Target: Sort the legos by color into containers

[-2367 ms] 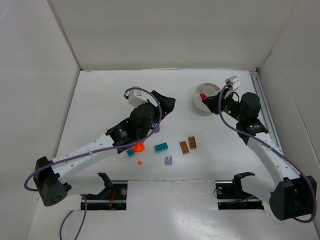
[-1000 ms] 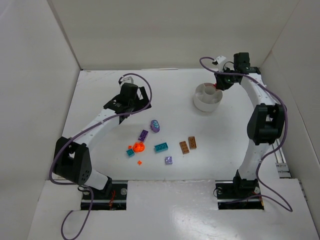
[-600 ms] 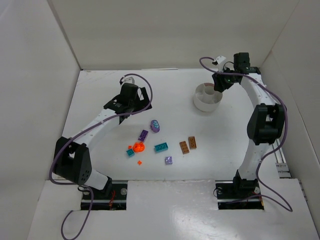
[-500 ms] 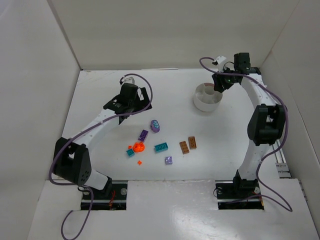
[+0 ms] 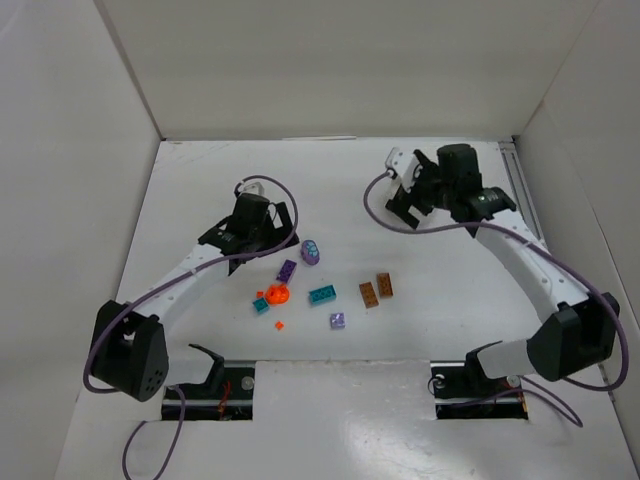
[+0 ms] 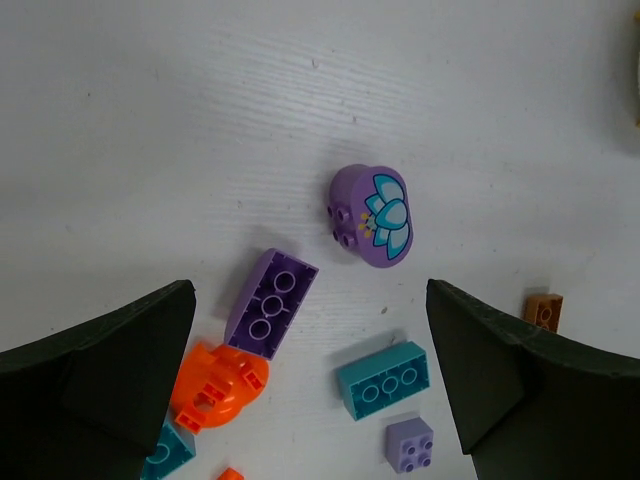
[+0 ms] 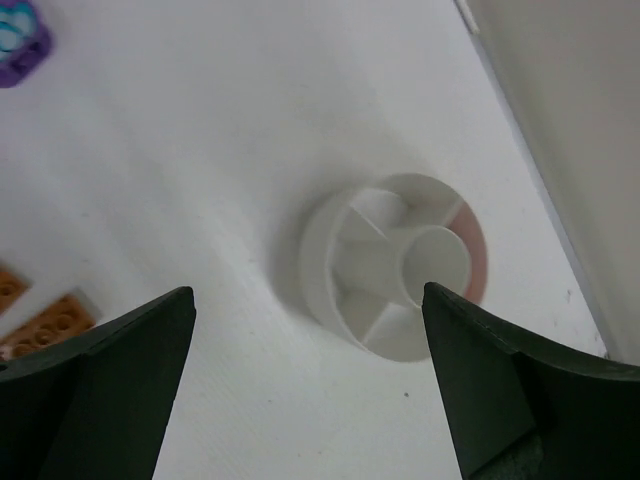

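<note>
No writing, number or brand mark can be read in any of the three views. The only printed mark is a teal-and-white flower motif with a small yellow touch. It sits on the top face of the rounded purple plastic brick [image 6: 372, 215], which lies just ahead of the left gripper [image 6: 310, 290], in line with the gap between its spread fingers. The motif has no letters. The hollow underside of the oblong teal plastic brick [image 6: 381, 379], closer in to that gripper, may carry moulded lettering, but it is too small to tell.
</note>
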You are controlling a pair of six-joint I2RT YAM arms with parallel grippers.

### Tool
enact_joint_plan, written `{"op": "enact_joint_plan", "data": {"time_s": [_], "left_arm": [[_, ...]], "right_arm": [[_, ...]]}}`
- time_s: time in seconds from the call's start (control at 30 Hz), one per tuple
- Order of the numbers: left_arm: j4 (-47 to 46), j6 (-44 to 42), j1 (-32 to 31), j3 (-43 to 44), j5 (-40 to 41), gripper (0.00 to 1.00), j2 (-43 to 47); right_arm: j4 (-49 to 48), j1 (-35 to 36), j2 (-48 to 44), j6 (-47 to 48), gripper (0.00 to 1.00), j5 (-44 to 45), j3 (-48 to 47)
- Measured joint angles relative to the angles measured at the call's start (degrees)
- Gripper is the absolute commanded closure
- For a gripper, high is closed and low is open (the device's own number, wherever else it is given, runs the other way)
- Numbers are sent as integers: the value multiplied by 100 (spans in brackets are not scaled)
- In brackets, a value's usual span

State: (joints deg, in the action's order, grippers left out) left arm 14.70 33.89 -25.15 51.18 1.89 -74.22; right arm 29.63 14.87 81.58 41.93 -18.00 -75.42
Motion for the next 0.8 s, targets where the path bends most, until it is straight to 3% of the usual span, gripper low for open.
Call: {"op": "enact_joint_plan", "data": {"time_s": [0.17, 0.43, 0.6, 0.8], "left_arm": [[92, 321, -195, -415, -28, 1, 393], [140, 743, -251, -1023, -90, 1, 1270], [197, 911, -435, -1252, -146, 1, 1545], [245, 1014, -636, -1335, -179, 1, 1784]], "right_arm": [[-284, 1110, -590, -361, 0, 289, 1029], [-820, 2573, -1335, -2916, 2, 1945, 3254], [-1058, 3154, -1309, -4435, 9, 3261, 3543], [-1279, 3171, -791, -5390, 17, 4133, 3541]]}}
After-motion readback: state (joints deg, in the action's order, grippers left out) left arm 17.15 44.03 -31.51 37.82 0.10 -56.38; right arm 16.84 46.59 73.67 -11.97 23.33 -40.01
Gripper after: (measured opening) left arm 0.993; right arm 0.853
